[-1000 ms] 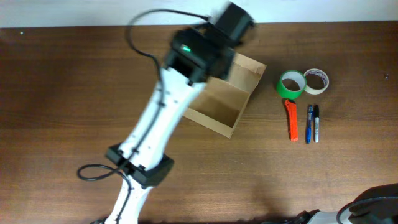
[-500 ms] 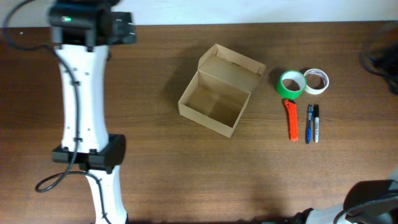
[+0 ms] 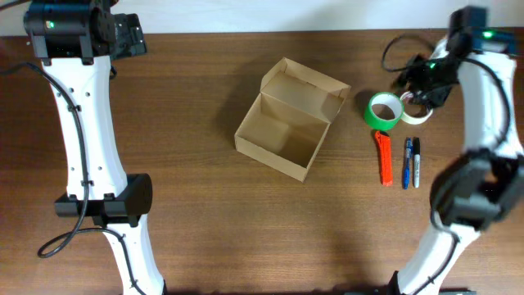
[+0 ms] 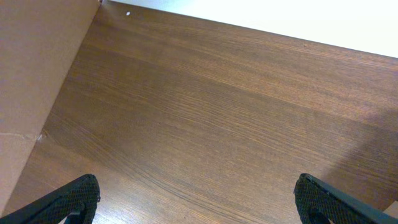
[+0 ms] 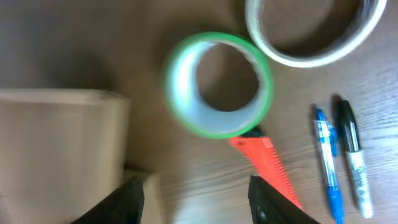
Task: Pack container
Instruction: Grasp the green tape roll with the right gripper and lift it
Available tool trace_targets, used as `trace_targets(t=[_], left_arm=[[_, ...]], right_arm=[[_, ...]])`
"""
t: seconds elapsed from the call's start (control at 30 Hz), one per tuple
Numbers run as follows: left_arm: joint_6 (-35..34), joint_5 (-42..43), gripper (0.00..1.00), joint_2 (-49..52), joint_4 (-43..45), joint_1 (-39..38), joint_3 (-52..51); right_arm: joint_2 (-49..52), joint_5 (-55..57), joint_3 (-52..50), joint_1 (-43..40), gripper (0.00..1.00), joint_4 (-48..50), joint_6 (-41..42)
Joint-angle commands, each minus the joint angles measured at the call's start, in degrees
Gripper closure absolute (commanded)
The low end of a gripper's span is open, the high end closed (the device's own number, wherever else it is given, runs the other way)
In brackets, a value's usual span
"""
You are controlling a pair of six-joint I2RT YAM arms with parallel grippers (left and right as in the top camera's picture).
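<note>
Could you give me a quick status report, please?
Left gripper open, empty, well left of the container. Right gripper open, empty, by the green tape roll. Container lid open, nothing inside. Nothing in the way.

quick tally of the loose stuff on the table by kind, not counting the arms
cardboard box: 1
tape rolls: 2, green one, white one
orange cutter: 1
pens: 2, blue one, black one
total: 6
</note>
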Motion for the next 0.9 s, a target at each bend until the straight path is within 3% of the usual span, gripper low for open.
trace_targets(t=[0.0,0.3,0.87], left_arm=[[0.5,-0.15,0.0,-1.84,0.04,0.48,0.46],[0.5,-0.17,0.0,-1.84,0.07,0.52,0.46],[0.5,-0.17,0.0,-1.84,0.07,0.48,0.44]], right_arm=[[2.19,7.13,2.47,0.02,0.45,-1.09,-1.01],[2.95,16.41,2.32,0.31,0.43,-2.21,-1.99],[10.75,13.31,2.27,2.14,0.39,0.17,-1.86]])
